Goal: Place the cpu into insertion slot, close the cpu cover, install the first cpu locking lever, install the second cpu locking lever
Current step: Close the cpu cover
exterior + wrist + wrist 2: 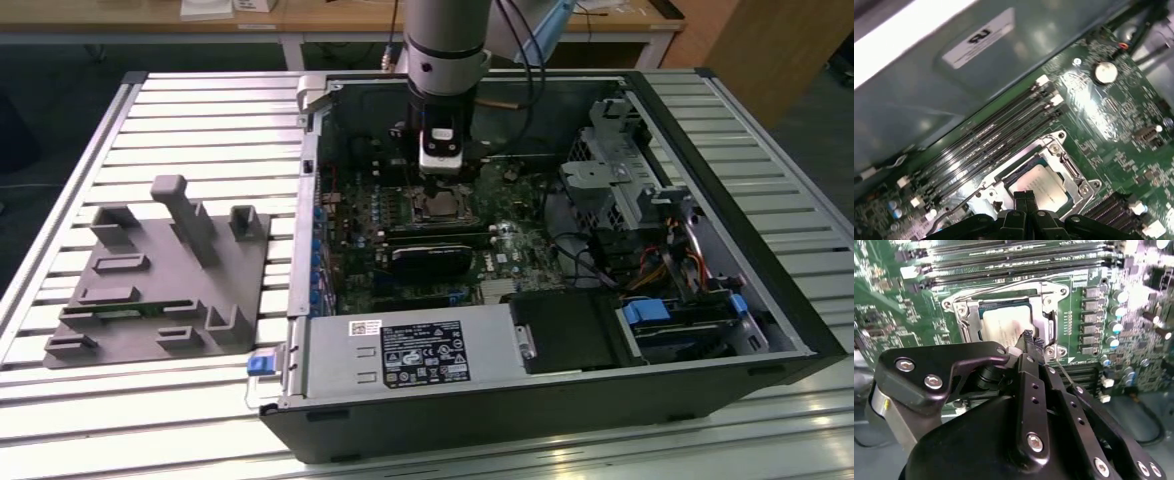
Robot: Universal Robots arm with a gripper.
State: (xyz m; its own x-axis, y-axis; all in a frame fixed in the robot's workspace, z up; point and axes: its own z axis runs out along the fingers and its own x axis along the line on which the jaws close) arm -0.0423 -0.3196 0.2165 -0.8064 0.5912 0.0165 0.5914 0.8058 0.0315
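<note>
The cpu [1043, 184] lies in the insertion slot [437, 206] on the green motherboard, its dull silver top [1001, 324] facing up. The cpu cover [1068, 165], a silvery frame [970, 315], appears to lie flat around the chip, which shows through its window. My gripper [1024, 196] hangs just above one edge of the slot with its black fingers pressed together and nothing between them; its tips [1029, 336] sit over the chip's edge. A thin metal lever rod [951, 212] sticks out beside the slot. In the exterior view the gripper [442, 178] stands upright over the slot.
Long black memory slots [989, 137] run beside the socket. The open computer case [747, 300] holds a silver-grey labelled power-supply box [424, 352] along its front, and drive cages and cables at the exterior view's right. A grey fixture block [160, 280] sits on the slatted table at the exterior view's left.
</note>
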